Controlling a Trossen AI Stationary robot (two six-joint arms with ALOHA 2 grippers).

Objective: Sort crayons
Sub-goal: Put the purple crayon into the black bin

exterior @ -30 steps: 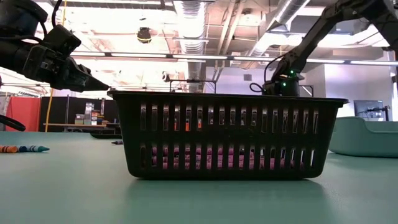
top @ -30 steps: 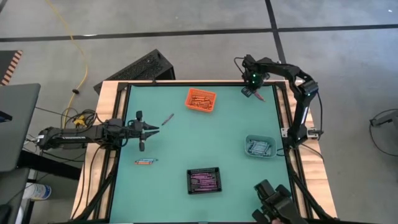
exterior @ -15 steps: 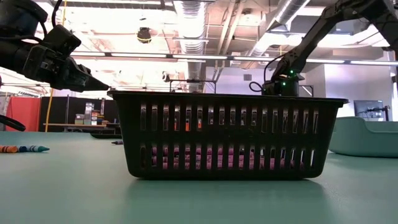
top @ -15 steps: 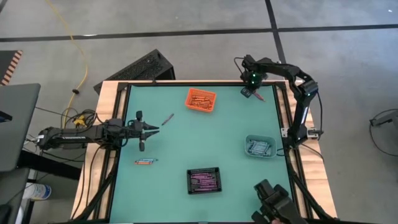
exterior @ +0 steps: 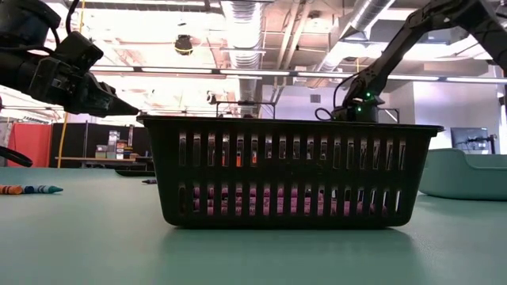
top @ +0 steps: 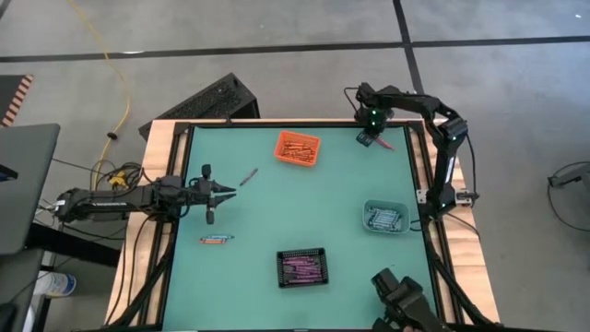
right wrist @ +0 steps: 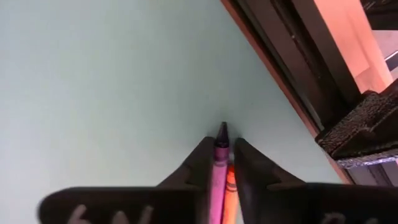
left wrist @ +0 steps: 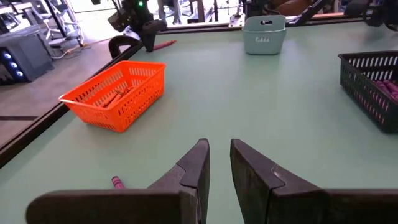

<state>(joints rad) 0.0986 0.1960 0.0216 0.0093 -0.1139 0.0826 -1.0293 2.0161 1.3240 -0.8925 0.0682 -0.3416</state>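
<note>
Since a second ago, right gripper (right wrist: 222,163) has narrowed onto two paper-wrapped crayons (right wrist: 219,171), purple and orange, near the table's one o'clock corner.

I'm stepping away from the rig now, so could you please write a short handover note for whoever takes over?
Right claw: at the table's far right corner, fingers around a purple crayon with an orange crayon beside it.
Left claw: waiting above the table's left side, holding nothing.
Done: crayons already lie in the orange bin, teal bin and black bin.
Left: the corner pair, a loose crayon near the left claw, and a few more at the left edge.
</note>
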